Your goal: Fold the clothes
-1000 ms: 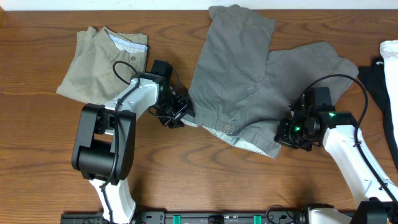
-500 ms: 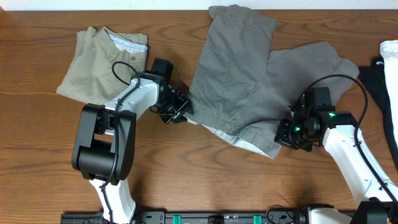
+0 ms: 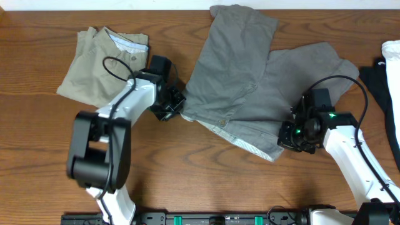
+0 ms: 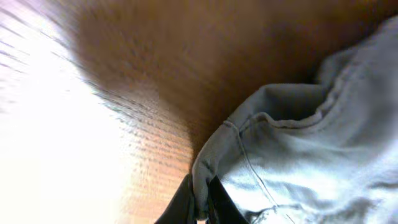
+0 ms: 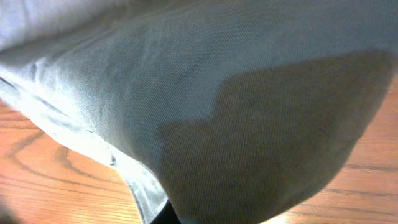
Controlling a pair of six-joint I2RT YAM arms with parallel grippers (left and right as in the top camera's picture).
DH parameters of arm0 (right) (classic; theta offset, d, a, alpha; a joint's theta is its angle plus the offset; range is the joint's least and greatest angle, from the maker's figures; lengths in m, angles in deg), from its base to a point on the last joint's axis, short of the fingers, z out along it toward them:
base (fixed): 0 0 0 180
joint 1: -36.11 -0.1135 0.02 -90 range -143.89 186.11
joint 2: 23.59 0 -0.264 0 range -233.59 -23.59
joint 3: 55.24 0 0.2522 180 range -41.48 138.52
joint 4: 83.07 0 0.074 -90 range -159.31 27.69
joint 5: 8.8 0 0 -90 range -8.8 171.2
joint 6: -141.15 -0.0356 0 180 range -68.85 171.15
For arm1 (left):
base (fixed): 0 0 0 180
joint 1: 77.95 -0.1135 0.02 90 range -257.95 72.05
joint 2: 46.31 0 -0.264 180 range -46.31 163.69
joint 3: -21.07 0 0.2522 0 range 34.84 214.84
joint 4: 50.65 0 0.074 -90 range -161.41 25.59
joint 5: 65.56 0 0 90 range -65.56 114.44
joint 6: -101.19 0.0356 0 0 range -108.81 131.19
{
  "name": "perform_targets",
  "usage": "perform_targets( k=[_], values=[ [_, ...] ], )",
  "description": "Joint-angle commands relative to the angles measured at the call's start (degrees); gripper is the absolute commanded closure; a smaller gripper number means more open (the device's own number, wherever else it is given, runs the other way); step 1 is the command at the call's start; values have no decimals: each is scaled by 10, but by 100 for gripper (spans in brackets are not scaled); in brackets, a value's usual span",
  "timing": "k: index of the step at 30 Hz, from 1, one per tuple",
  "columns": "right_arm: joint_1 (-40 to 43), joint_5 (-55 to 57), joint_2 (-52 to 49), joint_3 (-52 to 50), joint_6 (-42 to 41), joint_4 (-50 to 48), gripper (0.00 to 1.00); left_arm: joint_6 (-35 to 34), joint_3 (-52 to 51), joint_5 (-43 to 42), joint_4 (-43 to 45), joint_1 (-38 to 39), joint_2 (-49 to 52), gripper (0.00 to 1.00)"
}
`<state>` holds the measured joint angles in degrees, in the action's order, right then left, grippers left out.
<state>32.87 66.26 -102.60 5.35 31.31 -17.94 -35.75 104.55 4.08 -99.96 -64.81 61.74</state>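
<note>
Left tool (image 3: 176,107) is clenching on the grey shorts (image 3: 244,81), pinching the left end of the waistband. In the left wrist view its dark fingers (image 4: 200,210) are nipping a fold of the grey cloth at the bottom edge. The seam is running up and away from them over the counter (image 4: 155,74). That view is blurring badly on the left side.

Right tool (image 3: 289,137) is grasping the same shorts at the other end of the waistband, near their lower right corner. The right wrist view is showing mostly grey cloth draping over the lens. The hem is running down into the one dark fingertip (image 5: 165,214) showing at the bottom, so I'm reading that as clamped on too.

Between the two tools the waistband is stretching in a slanted line, higher on the left and lower on the right. A strip of pale lining (image 3: 247,142) is showing along its lower edge, with a small button (image 3: 224,122) just above it. The two legs are lying flat on the counter, pointing away from the robot. One is reaching the far edge and the other is spreading out to the right.

The khaki shorts (image 3: 100,62) are sitting folded at far left, just beside the left arm (image 3: 134,100) and apart from the grey pair. White cloth (image 3: 392,53) and black cloth (image 3: 381,81) are poking in at the right edge, well clear of both tools.
</note>
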Motion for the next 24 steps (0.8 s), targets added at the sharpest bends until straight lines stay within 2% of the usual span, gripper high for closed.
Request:
perform_targets(
  k=[1, 8, 17, 18, 20, 21, 22, 24],
  values=[
    [3, 60, 4, 6, 14, 9, 99, 43, 4, 138, 5, -24, -71, 94],
    [3, 60, 4, 6, 23, 16, 99, 87, 4, 225, -12, -24, -140, 94],
    [3, 60, 4, 6, 33, 24, 99, 139, 4, 294, -16, -25, -142, 93],
    [3, 60, 4, 6, 33, 24, 99, 140, 4, 294, -18, -25, -142, 87],
    [3, 60, 4, 6, 37, 24, 99, 139, 4, 291, -35, -25, -142, 53],
    [3, 60, 4, 6, 38, 25, 98, 138, 4, 283, -45, -25, -142, 42],
    [3, 60, 4, 6, 39, 25, 97, 136, 4, 265, -58, -25, -142, 36],
    [3, 60, 4, 6, 39, 26, 96, 135, 3, 220, -80, -25, -140, 32]
  ],
)
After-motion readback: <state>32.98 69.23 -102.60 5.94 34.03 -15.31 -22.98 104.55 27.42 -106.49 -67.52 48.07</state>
